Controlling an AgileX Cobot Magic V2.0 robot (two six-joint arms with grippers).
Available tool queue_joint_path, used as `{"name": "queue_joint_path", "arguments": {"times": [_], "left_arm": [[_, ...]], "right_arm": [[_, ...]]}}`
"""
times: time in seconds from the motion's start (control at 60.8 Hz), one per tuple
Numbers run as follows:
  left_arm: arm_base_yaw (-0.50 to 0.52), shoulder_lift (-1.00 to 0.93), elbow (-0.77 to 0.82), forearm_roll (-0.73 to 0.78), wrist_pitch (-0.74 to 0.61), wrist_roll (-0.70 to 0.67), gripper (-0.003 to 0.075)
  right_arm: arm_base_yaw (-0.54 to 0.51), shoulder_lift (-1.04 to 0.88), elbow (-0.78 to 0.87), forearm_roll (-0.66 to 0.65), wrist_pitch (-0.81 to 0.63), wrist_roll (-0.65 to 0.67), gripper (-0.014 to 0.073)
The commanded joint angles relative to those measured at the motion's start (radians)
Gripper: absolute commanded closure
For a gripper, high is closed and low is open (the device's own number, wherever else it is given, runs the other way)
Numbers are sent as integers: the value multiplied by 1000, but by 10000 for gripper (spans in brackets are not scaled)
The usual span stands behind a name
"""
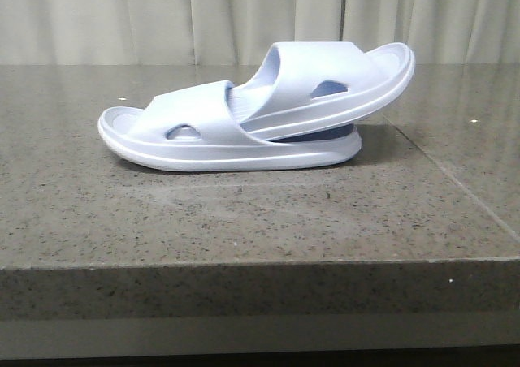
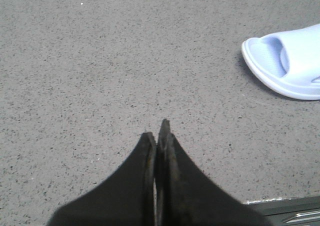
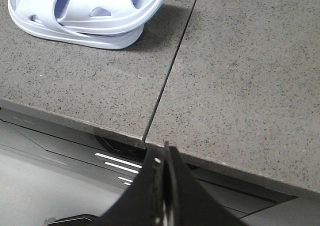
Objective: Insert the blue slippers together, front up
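Lying nested mid-frame on the tabletop [image 1: 244, 213]: blue slippers [image 1: 260, 111], one tucked under the other's strap. Left gripper [image 2: 159, 136] and right gripper [image 3: 165, 158] jaws closed, empty, clear. Insertion appearing complete; next, confirming seating only.

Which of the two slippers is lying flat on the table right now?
The lower slipper, whose toe points left in the front view, lies sole-down on the table. The upper slipper is tucked under its strap and tilts up to the right, toe raised.

Speckled grey stone countertop [image 1: 244, 221] fills the lower frame, a seam [image 1: 455, 180] running diagonally at right. Pale pleated curtains [image 1: 162, 18] span the upper frame.
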Motion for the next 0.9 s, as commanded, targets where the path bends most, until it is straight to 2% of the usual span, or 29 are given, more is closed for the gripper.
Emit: {"name": "queue_joint_path", "arguments": {"times": [0.0, 0.51, 0.658, 0.888], "left_arm": [[2, 6, -24, -17, -80, -13, 741], [6, -31, 0, -12, -90, -13, 741], [28, -138, 100, -18, -205, -13, 741], [83, -337, 367, -96, -494, -13, 741]], "right_arm": [[1, 10, -19, 9, -65, 0, 711], [1, 10, -19, 9, -65, 0, 711], [1, 10, -19, 9, -65, 0, 711], [1, 10, -19, 9, -65, 0, 711]]}}
